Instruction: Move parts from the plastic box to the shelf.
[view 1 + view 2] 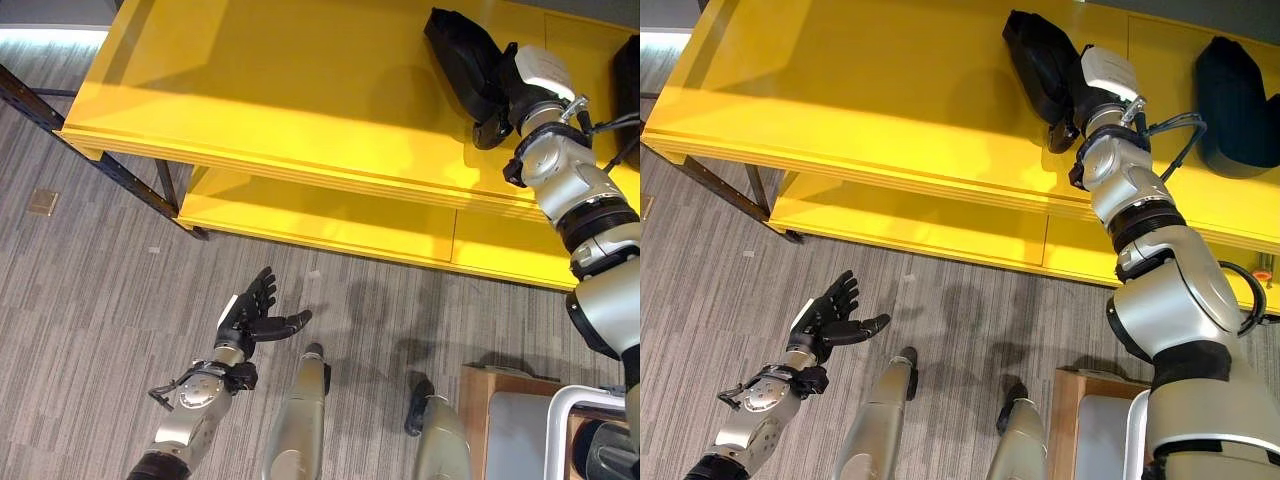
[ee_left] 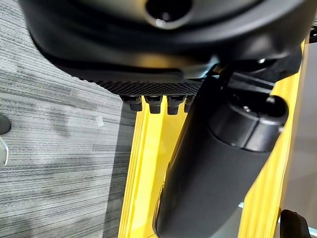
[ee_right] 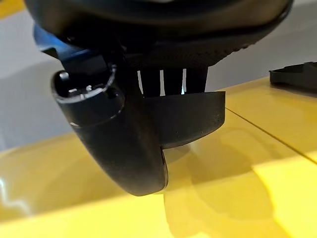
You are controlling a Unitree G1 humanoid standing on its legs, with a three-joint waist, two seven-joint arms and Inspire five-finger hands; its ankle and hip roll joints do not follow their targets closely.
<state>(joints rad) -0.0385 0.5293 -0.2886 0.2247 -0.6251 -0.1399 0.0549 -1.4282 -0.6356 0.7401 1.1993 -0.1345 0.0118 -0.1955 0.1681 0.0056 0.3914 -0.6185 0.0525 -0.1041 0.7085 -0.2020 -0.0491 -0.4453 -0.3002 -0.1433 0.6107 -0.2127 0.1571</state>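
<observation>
The left hand (image 1: 255, 310) hangs empty at 7 o'clock over the floor (image 1: 90, 290), fingers spread and relaxed. At 1 o'clock the right hand (image 1: 1072, 108) is setting a black part (image 1: 1038, 55) on the top of the yellow shelf (image 1: 860, 90), fingers and thumb curled on it. Judging by this, letting go comes next. A second part (image 1: 1235, 95) lies at 2 o'clock; bare shelf stretches toward 10 o'clock
</observation>
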